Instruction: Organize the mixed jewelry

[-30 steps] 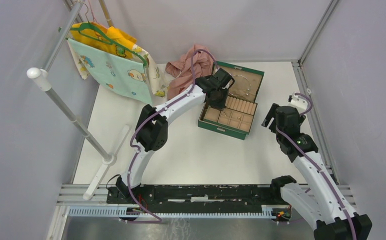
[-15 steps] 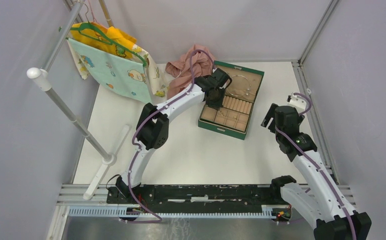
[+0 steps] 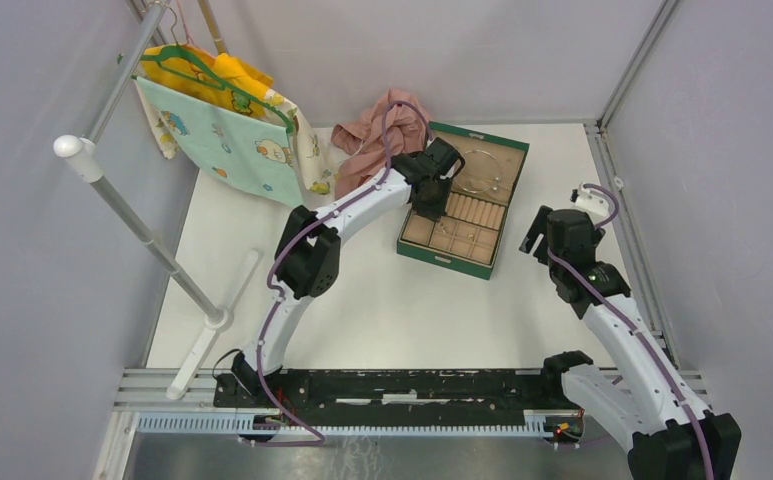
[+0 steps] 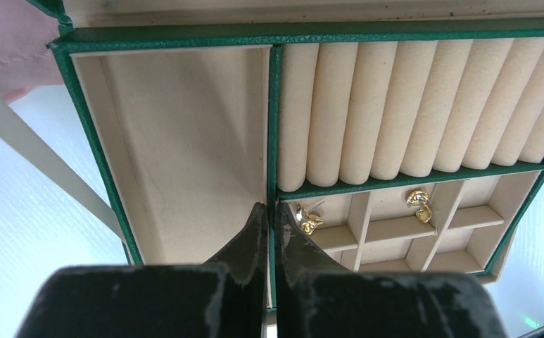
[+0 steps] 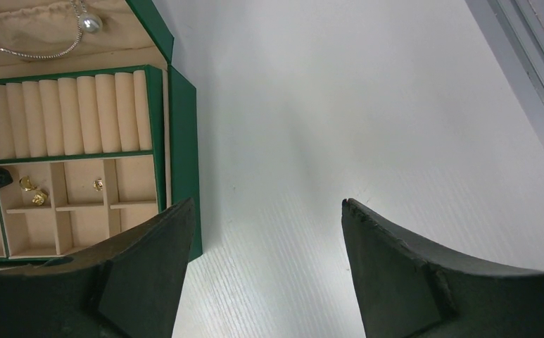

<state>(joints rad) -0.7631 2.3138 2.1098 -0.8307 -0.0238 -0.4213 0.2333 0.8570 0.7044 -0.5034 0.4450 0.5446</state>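
The left gripper (image 4: 269, 220), fingers pressed together and gripping a divider, hung over the open green box (image 3: 449, 262). Its tips were pinched on the divider between the large bare compartment and the row of small cells. Gold earrings (image 4: 310, 220) lay in those cells: two pieces in the cell just beside the fingertips and a third in the next cell along. A thin wire loop (image 5: 29, 51) carrying a pearl rested on the lining of the raised lid, beyond the ring rolls (image 4: 409, 105). The right gripper (image 5: 269, 211), jaws wide apart and empty, hovered over the white table (image 5: 367, 105) just right of the box. A pink cloth (image 3: 367, 135) lay crumpled at the box's far left corner.
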